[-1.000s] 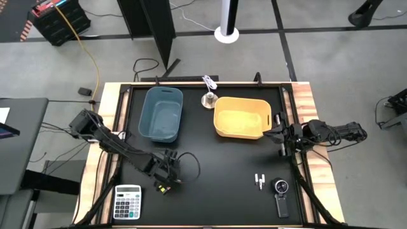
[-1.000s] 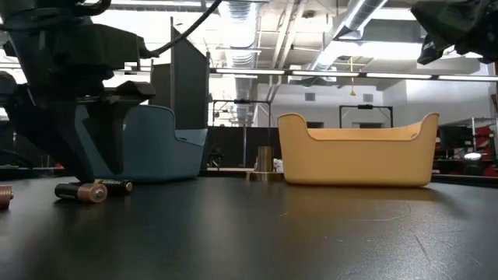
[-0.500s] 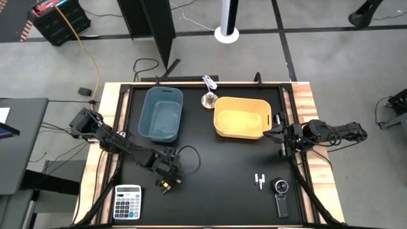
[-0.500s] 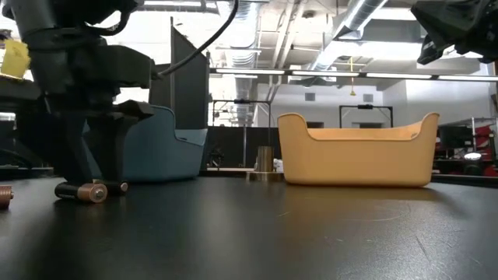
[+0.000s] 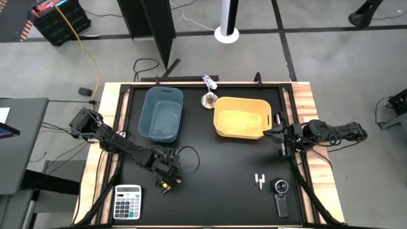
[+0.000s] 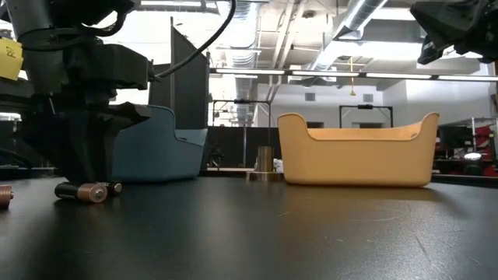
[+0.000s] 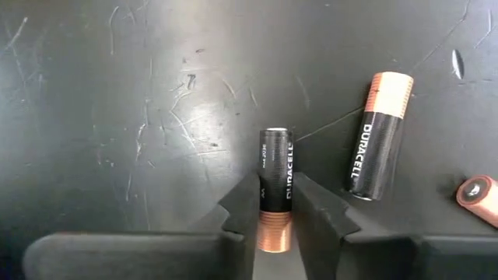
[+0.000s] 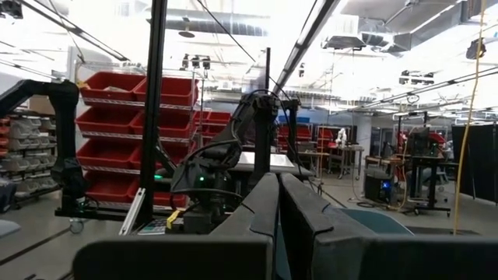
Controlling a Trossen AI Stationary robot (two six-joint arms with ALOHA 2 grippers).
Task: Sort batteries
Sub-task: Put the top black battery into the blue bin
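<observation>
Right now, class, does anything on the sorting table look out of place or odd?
Nothing looks spilled or damaged. The calculator and the black handheld gadget lie among the batteries but are no batteries. The left gripper closes on one battery; the right gripper waits beside the yellow bin.

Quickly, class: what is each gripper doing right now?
Left gripper: closed on a battery on the table.
Right gripper: closed, holding nothing.

Three dark batteries (image 7: pixel 275 190) with copper ends are counted, two white batteries (image 5: pixel 259 180), two bins (image 5: pixel 162 114), one calculator (image 5: pixel 128 201), and one black gadget (image 5: pixel 282 194).
</observation>
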